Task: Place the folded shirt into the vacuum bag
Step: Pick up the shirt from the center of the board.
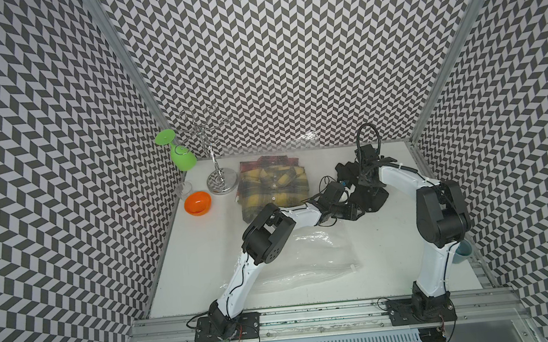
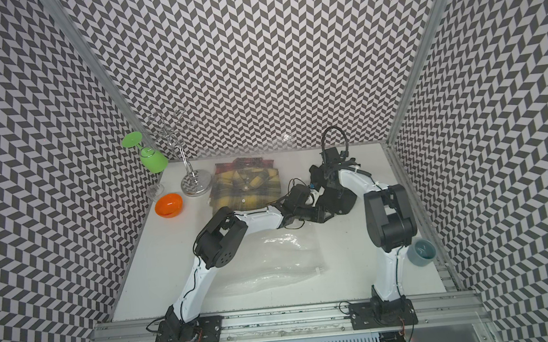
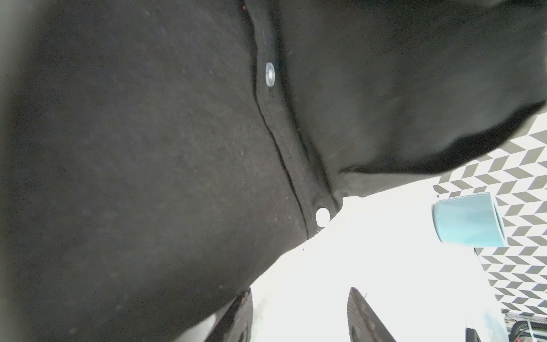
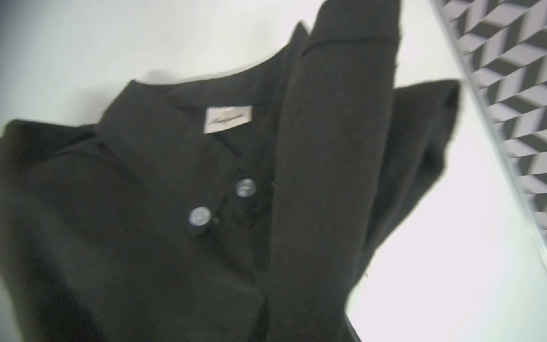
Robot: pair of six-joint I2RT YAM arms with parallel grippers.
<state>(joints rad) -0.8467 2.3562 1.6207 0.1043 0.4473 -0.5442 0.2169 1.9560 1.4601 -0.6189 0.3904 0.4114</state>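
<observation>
Across the near half of the white table (image 1: 191, 280) lay the vacuum bag (image 1: 307, 260), flat, clear and crinkled, with no shirt inside it. Just beyond it, toward the right side, sat the folded black shirt (image 1: 375, 200), on the bare tabletop and not in the bag. Left of that, close to the back wall, lay a folded plaid shirt (image 1: 274, 185) in yellow and dark checks.

Both grippers met over the black shirt. The left gripper (image 3: 300, 291) was at the shirt's near edge. Its fingers (image 3: 362, 316) stood apart with bright table between them, and one finger seemed to be tucked under the hem, though the cloth hid its tip. The right gripper (image 1: 366, 179) hung low over the collar end. Its fingers showed in no view, so I could not tell whether they were spread or pinching cloth.

A wire stand (image 1: 221, 183) stood in the back-left corner with a green glass (image 1: 181, 156) hanging from it upside down. An orange bowl (image 1: 197, 203) lay just in front of the stand, and a blue cup (image 2: 422, 252) sat at the table's right edge. The right wrist view showed the collar's pale label (image 4: 228, 119) and two grey buttons (image 4: 199, 215).
</observation>
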